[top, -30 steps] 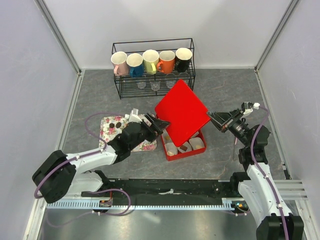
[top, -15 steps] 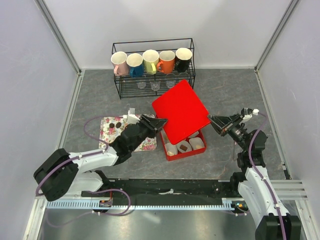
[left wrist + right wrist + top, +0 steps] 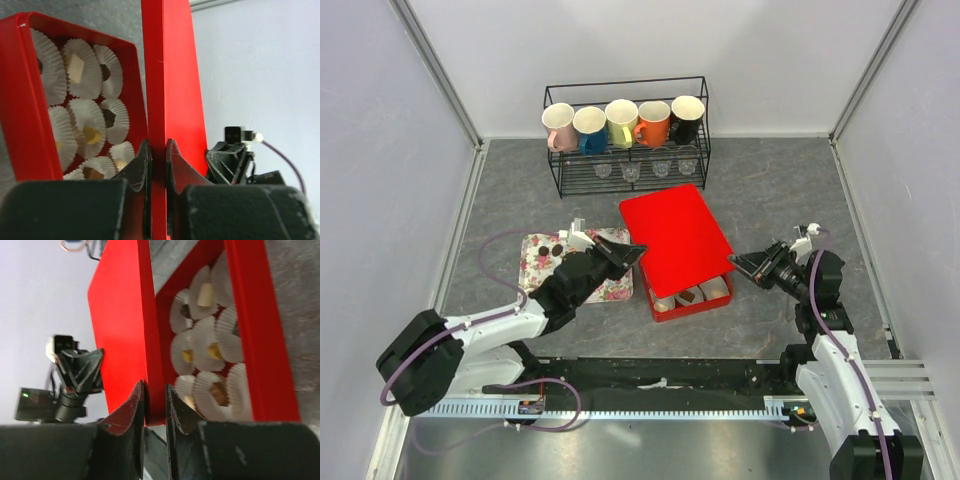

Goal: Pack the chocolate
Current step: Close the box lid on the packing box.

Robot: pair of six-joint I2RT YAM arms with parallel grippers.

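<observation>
My left gripper [image 3: 157, 150] is pressed shut on the edge of the flat red plastic lid [image 3: 172, 75], one finger on each face with no gap showing. My right gripper [image 3: 154, 392] pinches the opposite edge of the same lid the same way, so the lid hangs between the two. Past the lid's far side, my left wrist camera shows the other gripper facing it.

Just beside the left fingers, on the lid's underside, sits the open square red plastic box [image 3: 20, 100]. It is filled with white crinkled paper cups [image 3: 47, 65], and the chocolates [image 3: 75, 67] lie inside them: tan and cream pieces, plus some dark brown ones. The right wrist camera shows the same cups just past its own fingers.

From overhead, the box lies between the two grippers and a little nearer the arm bases. The lid covers its far part and leaves the near row of cups exposed. I cannot tell whether the lid touches the box rim.

Behind the left gripper, partly under its wrist, lies the flowered rectangular tray [image 3: 538, 268], with two dark chocolates [image 3: 558, 242] at its far edge. Well beyond the lid stands the black wire rack of coloured mugs [image 3: 625, 140].
</observation>
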